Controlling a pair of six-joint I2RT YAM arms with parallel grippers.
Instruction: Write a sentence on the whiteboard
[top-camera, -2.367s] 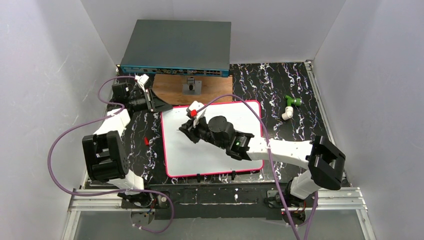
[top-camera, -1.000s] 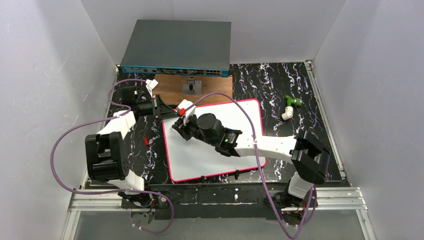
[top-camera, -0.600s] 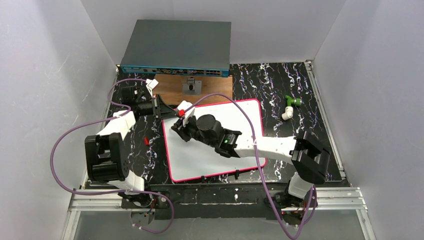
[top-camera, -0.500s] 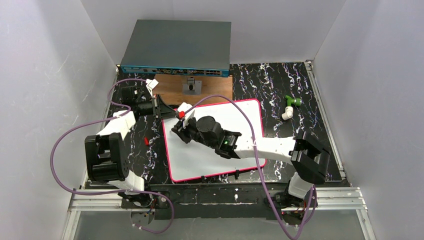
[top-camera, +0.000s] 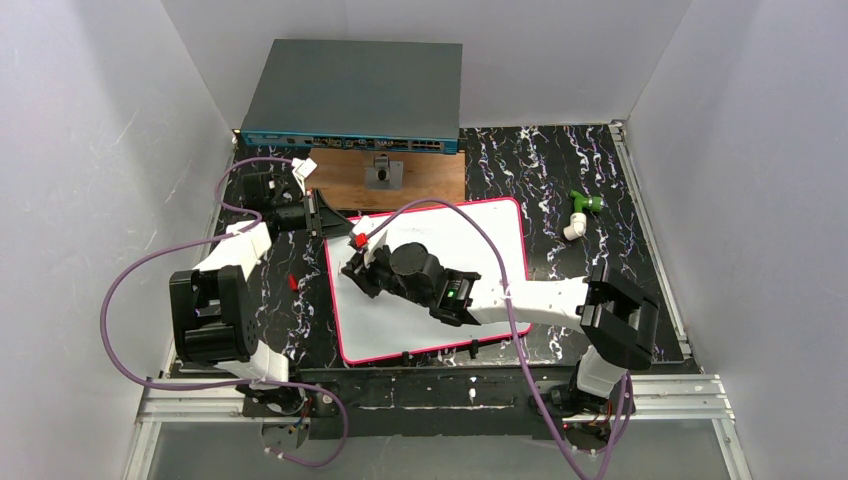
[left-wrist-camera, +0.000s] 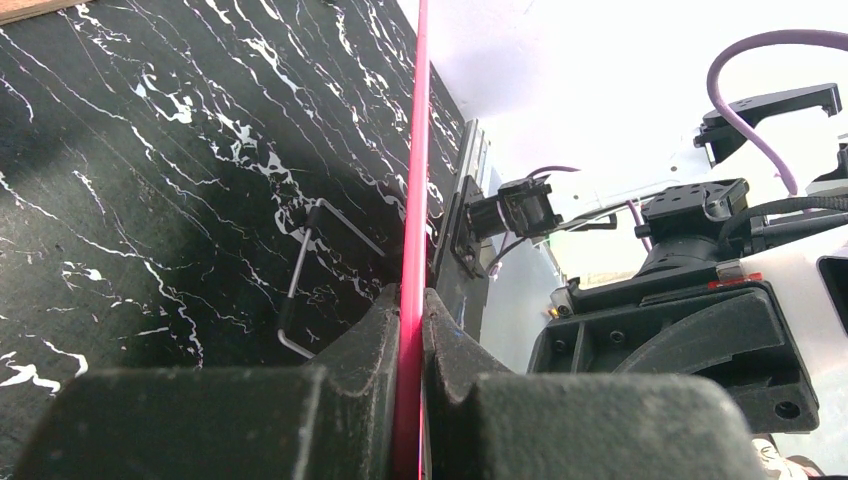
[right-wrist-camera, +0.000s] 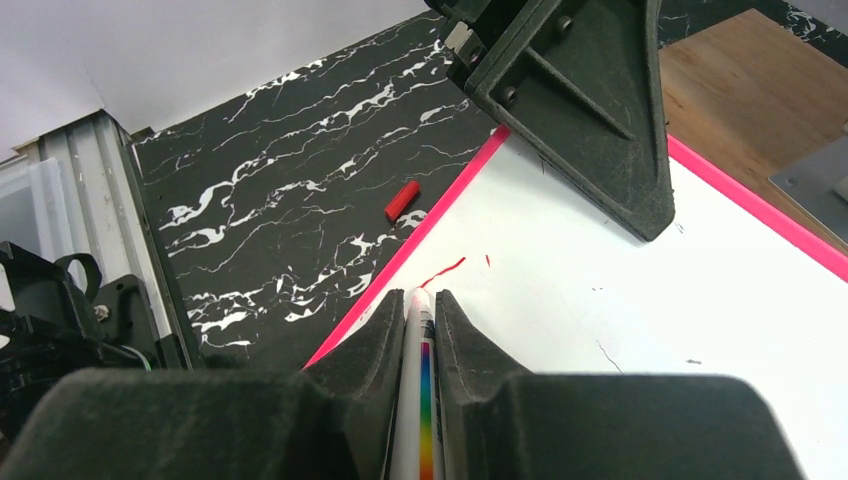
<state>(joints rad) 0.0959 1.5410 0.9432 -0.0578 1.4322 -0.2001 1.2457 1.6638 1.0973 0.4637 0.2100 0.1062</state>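
Note:
The whiteboard (top-camera: 470, 240), white with a pink-red rim, is raised above the black marbled table, slightly skewed. My left gripper (top-camera: 332, 222) is shut on its far left corner; the left wrist view shows both jaws pressed on the pink rim (left-wrist-camera: 415, 150) at the grip (left-wrist-camera: 411, 310). My right gripper (top-camera: 358, 268) is over the board's left part, shut on a white marker (right-wrist-camera: 422, 400) with a rainbow stripe, its tip at the board (right-wrist-camera: 620, 320). Of the sentence, only a short red stroke (right-wrist-camera: 443, 270) and a dot show just beyond the tip.
A red marker cap (top-camera: 292, 282) lies on the table left of the board. A brown wooden board (top-camera: 420, 180) and a grey network switch (top-camera: 355, 95) sit at the back. A green and white pipe fitting (top-camera: 580, 212) lies at the right. Purple cables loop over both arms.
The left gripper has taken hold of the board's far left corner, and the board has turned slightly. In the last second the right gripper with the marker slid down-left over the board.

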